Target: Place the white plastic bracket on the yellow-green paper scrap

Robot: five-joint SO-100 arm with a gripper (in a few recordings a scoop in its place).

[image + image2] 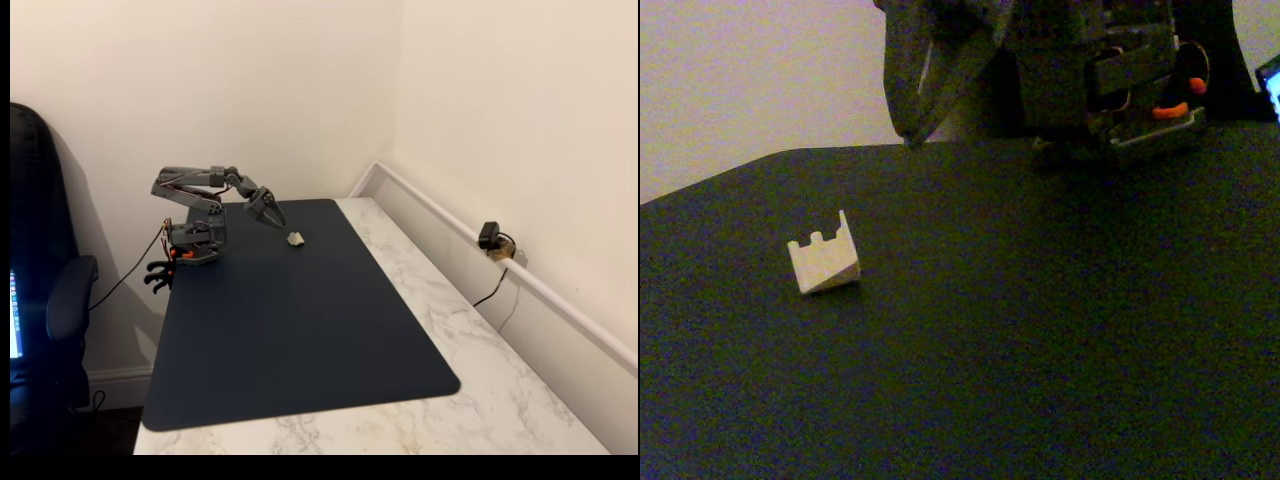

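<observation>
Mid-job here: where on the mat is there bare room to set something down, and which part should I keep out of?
Most of the dark mat is bare: everything from the white plastic bracket down to the near edge, plus the marble strip on its right in this fixed view. The far-left corner is crowded: the arm's base and the gripper, close beside the bracket.

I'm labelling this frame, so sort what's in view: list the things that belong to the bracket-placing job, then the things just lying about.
Belongs to the job:
- white plastic bracket, resting alone on the mat
- gripper, hanging beside it and not touching it

The yellow-green paper scrap cannot be made out.

Just lying about:
- dark desk mat
- small camera by the wall
- office chair
</observation>
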